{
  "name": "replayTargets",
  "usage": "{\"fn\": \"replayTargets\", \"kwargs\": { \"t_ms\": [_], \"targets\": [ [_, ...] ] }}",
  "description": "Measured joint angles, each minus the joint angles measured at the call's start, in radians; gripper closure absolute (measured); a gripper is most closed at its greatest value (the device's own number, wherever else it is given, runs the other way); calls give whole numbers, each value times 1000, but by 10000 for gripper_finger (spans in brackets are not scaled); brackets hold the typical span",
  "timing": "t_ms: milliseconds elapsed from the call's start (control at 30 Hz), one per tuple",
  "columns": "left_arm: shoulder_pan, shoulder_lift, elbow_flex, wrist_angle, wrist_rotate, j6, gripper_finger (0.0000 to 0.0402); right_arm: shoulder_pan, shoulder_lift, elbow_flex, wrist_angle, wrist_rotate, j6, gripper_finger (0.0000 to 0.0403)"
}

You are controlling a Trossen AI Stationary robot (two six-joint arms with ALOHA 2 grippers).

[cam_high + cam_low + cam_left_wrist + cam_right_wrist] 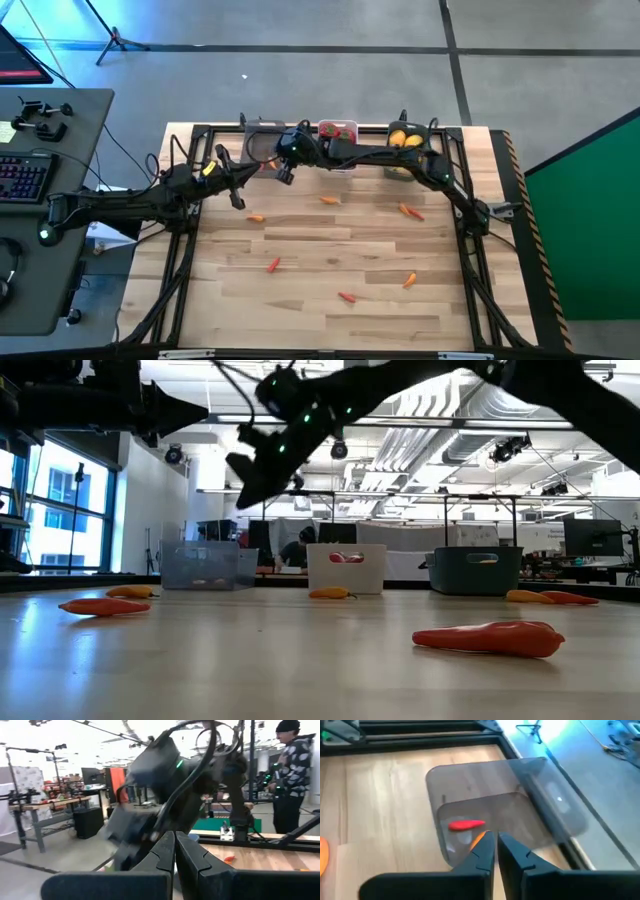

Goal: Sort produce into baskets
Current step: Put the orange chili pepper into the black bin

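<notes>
The smoky grey bin (505, 805), clear plastic with rounded corners, sits at the far left of the table and holds 1 slim red piece (466, 824); an orange one beside it is half hidden behind the right gripper (495, 845), which hangs over the bin with fingers pressed together on nothing. The white bin (338, 133) shows red tomatoes, the dark teal bin (408, 138) yellow lemons. 7 slim orange and red pieces (346, 297) lie scattered on the wooden table (330, 320). The left gripper (175, 851), fingers together, waits left of the bins, its view mostly blocked by the other arm.
</notes>
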Motion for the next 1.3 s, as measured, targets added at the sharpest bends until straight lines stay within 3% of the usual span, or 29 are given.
{"fn": "replayTargets", "kwargs": {
  "t_ms": [100,233,500,767,900,1067,1200,1300],
  "targets": [
    [0,0,0,1,-8,0,401,11,-50,-32,22,54,-16,384],
    [0,0,0,-8,-8,0,401,23,-126,-152,154,88,-11,400],
    [0,0,0,-31,-8,0,401,67,-264,-605,488,91,149,402],
    [0,0,0,-48,-8,0,401,245,-487,-958,490,269,379,403],
    [0,0,0,-54,-8,-1,401,365,-595,-1049,376,355,546,403],
    [0,0,0,-65,-8,8,401,517,-695,-1051,39,417,791,403],
    [0,0,0,-78,-8,15,401,629,-733,-1007,-294,362,1013,403],
    [0,0,0,-83,-8,16,401,714,-738,-969,-482,253,1085,403]
  ]
}}
